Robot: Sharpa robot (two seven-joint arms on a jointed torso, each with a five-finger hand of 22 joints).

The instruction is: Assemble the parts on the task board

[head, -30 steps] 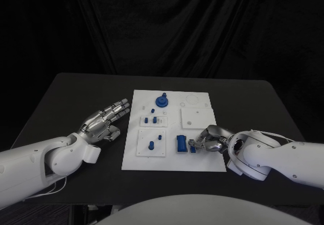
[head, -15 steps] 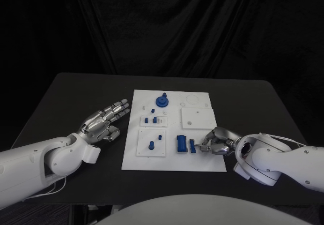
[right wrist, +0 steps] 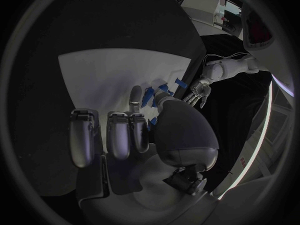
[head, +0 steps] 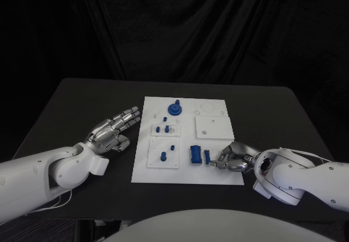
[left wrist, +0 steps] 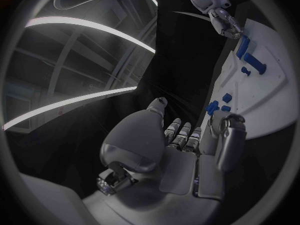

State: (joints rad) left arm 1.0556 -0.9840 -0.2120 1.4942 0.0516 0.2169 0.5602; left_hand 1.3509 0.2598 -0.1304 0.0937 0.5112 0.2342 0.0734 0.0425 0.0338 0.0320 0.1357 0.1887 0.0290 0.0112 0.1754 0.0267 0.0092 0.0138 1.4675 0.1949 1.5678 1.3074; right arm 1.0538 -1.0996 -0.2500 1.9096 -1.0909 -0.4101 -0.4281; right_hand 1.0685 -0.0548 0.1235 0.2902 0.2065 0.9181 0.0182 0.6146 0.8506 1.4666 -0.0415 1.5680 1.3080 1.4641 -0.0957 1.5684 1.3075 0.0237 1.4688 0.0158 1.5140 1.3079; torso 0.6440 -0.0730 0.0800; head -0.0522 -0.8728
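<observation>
1. The white board point(head: 186, 171) lies in the middle of the black surface point(head: 72, 101); bare surface shows off each of its edges.
2. Small blue parts point(head: 196, 154) sit on the board, spread over its near and far halves; one wide, round blue part point(head: 174, 108) sits near its far edge.
3. The left robot hand point(head: 113, 130) hovers just off the board's left edge, fingers spread, holding nothing.
4. The right robot hand point(head: 231, 157) is at the board's near right corner, fingers curled beside the blue parts; whether it grips one cannot be determined.
</observation>
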